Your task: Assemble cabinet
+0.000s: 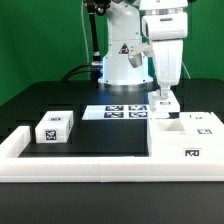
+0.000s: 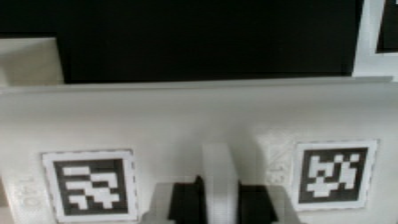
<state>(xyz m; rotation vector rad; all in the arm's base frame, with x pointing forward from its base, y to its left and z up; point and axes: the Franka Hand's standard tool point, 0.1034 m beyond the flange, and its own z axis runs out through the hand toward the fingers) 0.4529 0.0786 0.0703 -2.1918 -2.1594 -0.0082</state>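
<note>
The cabinet (image 1: 188, 140) is a large white box with square compartments and tags, lying at the exterior view's right. My gripper (image 1: 165, 96) points straight down at the cabinet's far left corner. In the wrist view a separate white piece fills the lower part of the frame, with two tags on its face. My gripper (image 2: 222, 206) has its dark fingers (image 2: 183, 205) pressed on both sides of a thin white upright part of that piece. A small white tagged block (image 1: 55, 127) sits apart on the black mat at the left.
The marker board (image 1: 122, 111) lies flat behind the mat, near the robot base (image 1: 122, 65). A long low white border rail (image 1: 70, 164) runs along the front and up the left side.
</note>
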